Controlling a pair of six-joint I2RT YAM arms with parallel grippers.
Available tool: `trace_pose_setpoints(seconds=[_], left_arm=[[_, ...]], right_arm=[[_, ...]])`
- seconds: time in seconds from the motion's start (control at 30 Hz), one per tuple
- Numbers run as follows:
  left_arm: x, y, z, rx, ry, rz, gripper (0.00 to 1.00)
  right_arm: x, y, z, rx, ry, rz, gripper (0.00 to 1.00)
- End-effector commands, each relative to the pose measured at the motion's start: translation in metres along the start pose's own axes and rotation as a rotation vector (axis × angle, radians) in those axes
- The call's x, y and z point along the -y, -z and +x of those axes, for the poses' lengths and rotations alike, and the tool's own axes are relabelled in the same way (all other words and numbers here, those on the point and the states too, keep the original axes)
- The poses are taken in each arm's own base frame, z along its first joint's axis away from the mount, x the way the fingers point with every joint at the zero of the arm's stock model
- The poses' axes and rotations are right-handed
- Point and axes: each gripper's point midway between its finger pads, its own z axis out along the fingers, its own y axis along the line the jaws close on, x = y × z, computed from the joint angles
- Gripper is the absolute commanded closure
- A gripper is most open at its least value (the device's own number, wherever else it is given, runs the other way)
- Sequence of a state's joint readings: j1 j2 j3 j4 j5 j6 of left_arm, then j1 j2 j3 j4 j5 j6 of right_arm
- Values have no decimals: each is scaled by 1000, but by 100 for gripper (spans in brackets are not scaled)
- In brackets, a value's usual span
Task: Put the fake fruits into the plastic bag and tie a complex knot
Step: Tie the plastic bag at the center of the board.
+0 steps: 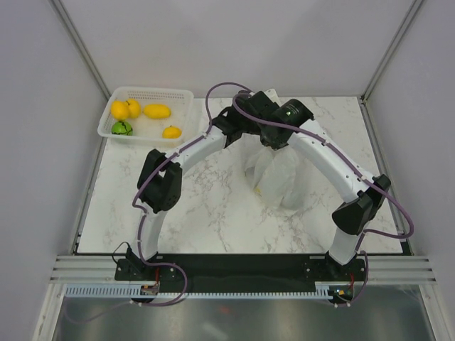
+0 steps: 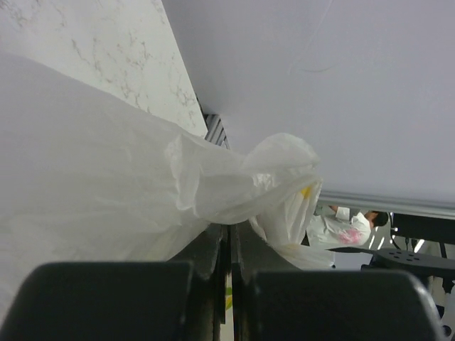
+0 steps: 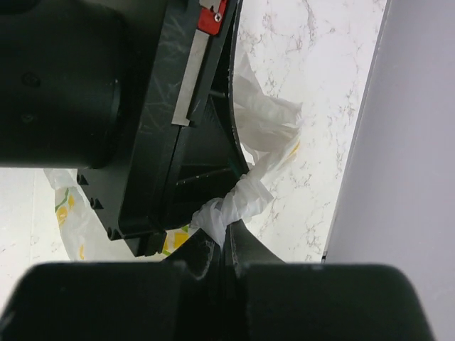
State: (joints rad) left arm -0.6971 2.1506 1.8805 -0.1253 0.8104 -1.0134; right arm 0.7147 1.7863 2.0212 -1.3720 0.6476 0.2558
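Both arms meet over the plastic bag (image 1: 276,181), which sits on the desk (image 1: 206,206) a bit right of centre, with its body spreading out below the 2 tools.

The left tool (image 2: 229,241) is clenched on a fold of the bag's thin white film. From its wrist view the plastic comes straight out of the closed fingers and bunches into a crumpled lump (image 2: 274,174) just past the tips, with a speck of yellow print on it. I honestly can't tell if that lump is a proper knot.

The right tool (image 3: 225,249) is clamped too, grasping a tightly twisted strand (image 3: 238,202) of the bag's handle right at its fingertips. Above that the strand fans out into loose plastic.

The 2 tools are really close together. The left one's black body fills most of the right wrist view and blocks the rest of the bag there, so only a lemon-printed bit shows under it on the left.

5 of the fake fruits (image 1: 157,111), 4 yellow and 1 green, are in the white perforated basket (image 1: 153,89) at the desk's far left corner, well apart from the bag and both tools. From above, the arms cover the bag's mouth, so I can't tell what's inside.
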Motion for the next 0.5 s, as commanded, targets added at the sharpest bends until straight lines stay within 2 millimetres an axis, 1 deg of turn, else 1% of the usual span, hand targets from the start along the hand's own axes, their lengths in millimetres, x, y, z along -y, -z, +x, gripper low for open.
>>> trace_pose_setpoints(seconds=[0.0,0.07,0.13,0.2,0.27,0.3,0.33,0.37,0.43,0.47], left_arm=[[-14,-34,52,-158,69,22,98],[-15,-39,58,-171,83,26,98],[-9,-42,63,-183,84,50,98],[2,-45,71,-205,77,77,98],[9,-46,81,-232,77,99,98],[16,-45,80,-231,83,119,98],[18,-43,82,-236,91,130,98],[25,-41,81,-239,111,148,98],[39,-40,73,-221,86,179,98],[43,-41,69,-204,90,180,98]], right_arm=[[-48,40,-68,257,-247,-195,100],[-55,43,-70,259,-272,-223,100],[-63,46,-70,266,-287,-246,100],[-76,49,-70,269,-295,-287,100],[-85,53,-71,274,-292,-317,100],[-90,59,-72,284,-289,-344,100],[-91,63,-76,301,-292,-353,100],[-90,68,-79,319,-280,-352,100],[-73,70,-82,351,-285,-289,100],[-62,72,-82,368,-279,-262,100]])
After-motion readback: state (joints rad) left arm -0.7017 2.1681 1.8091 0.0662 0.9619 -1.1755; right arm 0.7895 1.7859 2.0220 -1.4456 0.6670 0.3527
